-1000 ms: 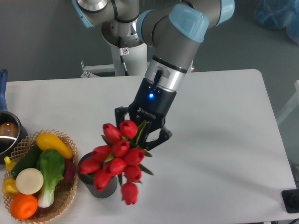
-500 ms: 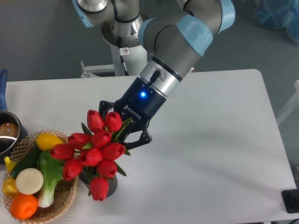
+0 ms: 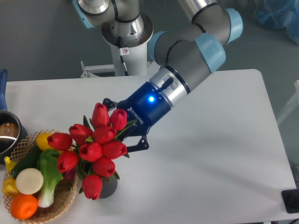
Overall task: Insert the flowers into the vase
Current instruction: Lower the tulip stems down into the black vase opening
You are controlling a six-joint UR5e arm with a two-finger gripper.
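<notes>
Risk of tipping: gripper [image 3: 122, 127] jaws clench the flowers [image 3: 93, 148], whose heads hang below-left of the jaws over the mostly hidden vase [image 3: 106, 185]. Blind stem entry may topple it.

The flowers [image 3: 96, 149] look like smooth, slightly glossy plastic, with red heads that catch the light and matt green leaves. The vase [image 3: 106, 186] beneath them is dark and matt. The bench [image 3: 219, 154] is a smooth white surface with a soft sheen. At the near left, the basket [image 3: 65, 198] is rough woven wicker holding glossy plastic vegetables [image 3: 35, 179]. The pot [image 3: 8, 133] at the far left is shiny metal. The gripper [image 3: 122, 127] is dark blue with black fingers, and the arm [image 3: 196, 51] has satin grey metal with pale blue plastic caps.
</notes>
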